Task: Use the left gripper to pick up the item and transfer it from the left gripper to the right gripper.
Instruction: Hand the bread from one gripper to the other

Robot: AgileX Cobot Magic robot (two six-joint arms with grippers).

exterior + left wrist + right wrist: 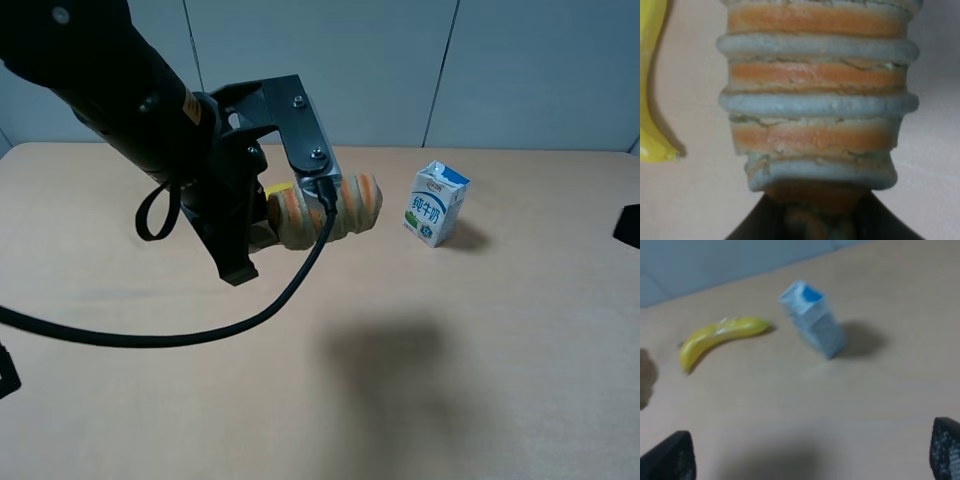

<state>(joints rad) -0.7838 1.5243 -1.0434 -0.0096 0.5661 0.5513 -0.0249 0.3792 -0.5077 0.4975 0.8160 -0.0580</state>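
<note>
step: pickup done, handover pending | left gripper [815, 222] clenched on item [345, 205] | right gripper [810, 455] released, near right edge of surface [500, 400] | next: carry item's free end into it

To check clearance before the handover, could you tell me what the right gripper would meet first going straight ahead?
Likely the milk carton, centred ahead of the right gripper; depth is unclear, so possibly bare table first.
</note>
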